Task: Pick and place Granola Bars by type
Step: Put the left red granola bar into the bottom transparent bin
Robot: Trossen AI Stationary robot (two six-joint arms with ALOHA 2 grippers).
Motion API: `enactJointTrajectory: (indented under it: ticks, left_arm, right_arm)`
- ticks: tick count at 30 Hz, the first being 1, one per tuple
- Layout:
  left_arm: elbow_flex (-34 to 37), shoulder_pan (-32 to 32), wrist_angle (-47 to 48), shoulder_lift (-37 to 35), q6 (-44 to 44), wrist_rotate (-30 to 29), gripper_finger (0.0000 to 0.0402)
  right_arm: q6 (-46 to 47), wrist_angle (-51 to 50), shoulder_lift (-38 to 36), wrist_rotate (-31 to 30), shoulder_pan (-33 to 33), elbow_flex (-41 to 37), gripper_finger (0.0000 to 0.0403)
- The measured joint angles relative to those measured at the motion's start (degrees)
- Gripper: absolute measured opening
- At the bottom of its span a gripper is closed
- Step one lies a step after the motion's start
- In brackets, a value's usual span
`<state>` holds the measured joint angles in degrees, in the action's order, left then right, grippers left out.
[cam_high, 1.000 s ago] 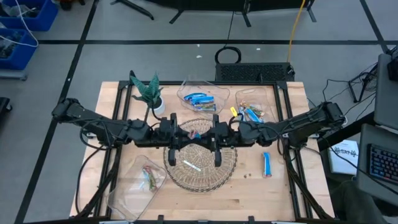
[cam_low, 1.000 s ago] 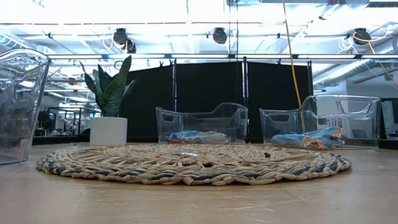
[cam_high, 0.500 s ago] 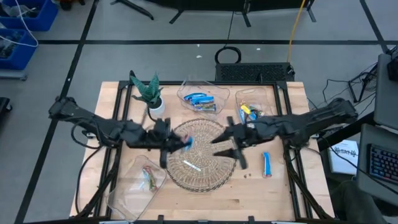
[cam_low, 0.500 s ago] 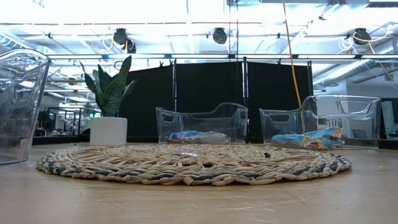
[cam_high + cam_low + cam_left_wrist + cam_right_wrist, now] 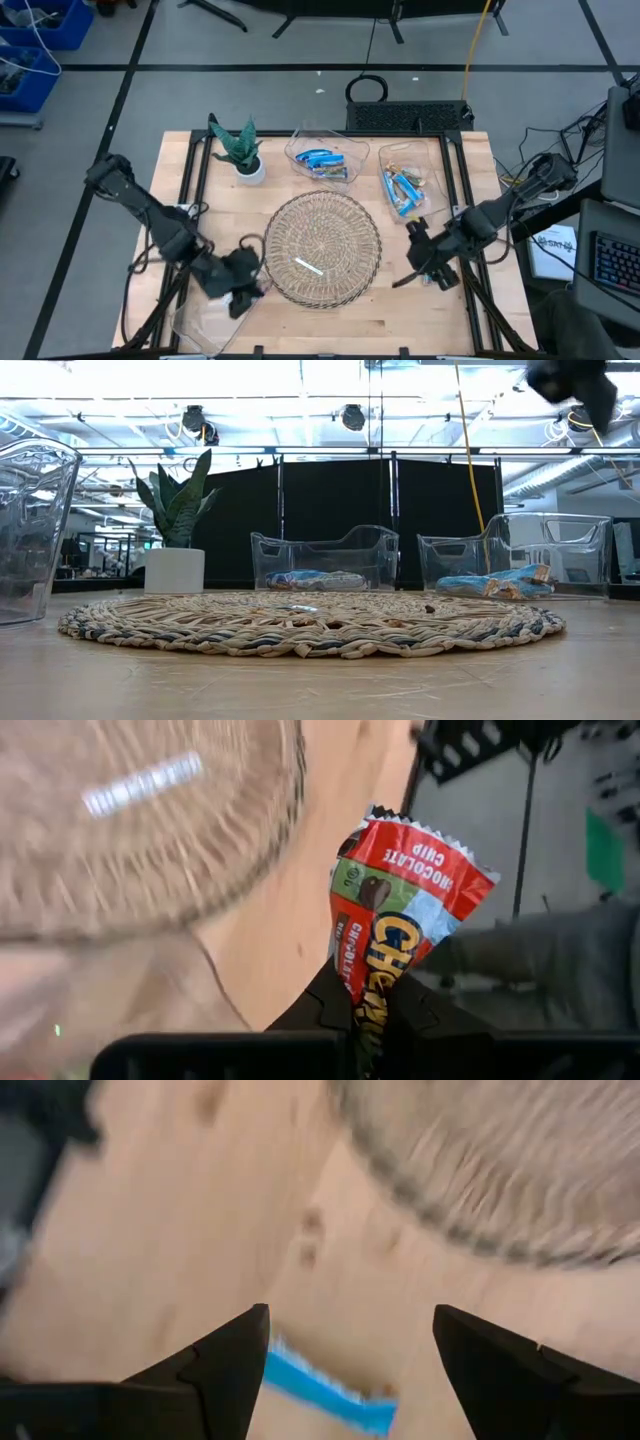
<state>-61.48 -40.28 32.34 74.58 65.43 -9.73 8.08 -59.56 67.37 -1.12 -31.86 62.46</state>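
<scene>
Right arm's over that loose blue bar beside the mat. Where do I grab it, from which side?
Grip the blue bar across its narrow width at mid-length, from straight above: it lies flat on the table. It looks slanted under the open right gripper, so probably turn the wrist first.

The wooden table point(image 5: 330, 320) carries a round woven mat point(image 5: 322, 248) at its centre, a potted plant point(image 5: 240, 150) and two clear bins point(image 5: 326, 160) point(image 5: 412, 180) along the far edge, and another clear bin point(image 5: 215, 300) at the near left corner.
</scene>
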Motion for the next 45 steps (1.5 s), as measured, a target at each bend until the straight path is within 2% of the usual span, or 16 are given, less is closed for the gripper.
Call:
enactJointTrajectory:
  ticks: [7, 12, 17, 23, 28, 36, 45]
  left_arm:
    - [0.0, -8.4, 7.8, 2.6, 13.9, 1.7, 0.0018]
    - [0.0, -12.7, 9.4, 6.0, 19.4, 2.5, 0.0018]
    - [0.0, -15.0, 9.3, 11.0, 23.2, 4.8, 0.0017]
    - [0.0, -16.8, 9.0, 15.5, 26.8, 4.7, 0.0017]
    - [0.0, -17.9, 9.0, 18.6, 29.7, 6.4, 0.0017]
    - [0.0, -19.5, 8.2, 21.0, 31.5, 7.7, 0.0017]
    - [0.0, -21.5, 10.4, 21.0, 34.8, 6.7, 0.0017]
  right_arm:
    - [-3.7, -2.4, 0.0, 6.4, -2.1, -12.1, 0.0275]
    - [-4.9, -1.2, 0.0, 8.9, -2.9, -17.9, 0.0271]
    - [-5.4, 0.2, 0.0, 8.6, -3.5, -18.3, 0.0270]
    - [-6.5, 1.0, 0.0, 8.3, -3.5, -18.3, 0.0267]
    - [-12.3, 7.3, 1.0, 5.4, -3.5, -18.3, 0.0266]
    - [-17.0, 7.5, 8.5, 5.7, -5.0, -18.3, 0.0251]
    - [-17.4, 7.5, 16.1, 6.9, -5.8, -18.3, 0.0243]
